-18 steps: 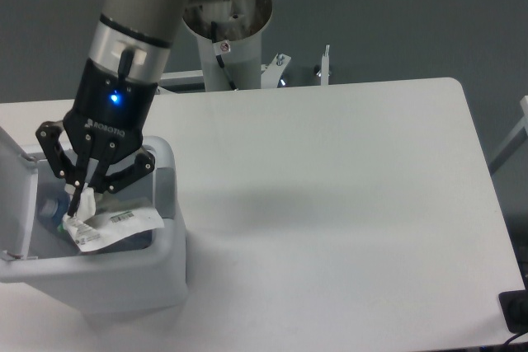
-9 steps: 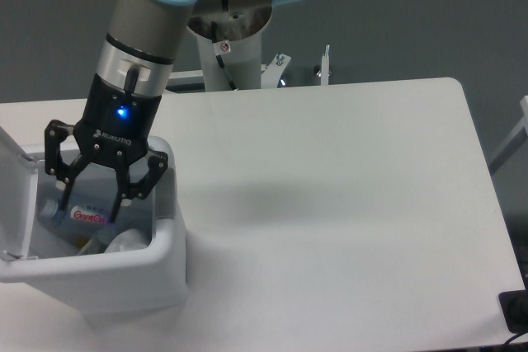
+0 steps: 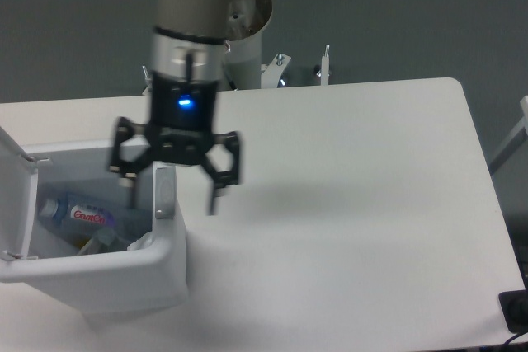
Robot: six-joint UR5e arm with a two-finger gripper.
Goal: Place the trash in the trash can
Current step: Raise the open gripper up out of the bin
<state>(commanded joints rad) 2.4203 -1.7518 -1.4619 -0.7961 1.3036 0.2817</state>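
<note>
White trash can (image 3: 169, 265): bottle (image 3: 78, 216) inside | hand (image 3: 172, 194) apparently open, empty

A robotics lab — UR arm (image 3: 194, 6) pedestal-mounted behind a bare white table (image 3: 346, 204).

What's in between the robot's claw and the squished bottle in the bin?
In the camera view, the trash can's right wall stands between them. The open gripper straddles that rim, and the bottle lies down inside the bin to the left.
</note>
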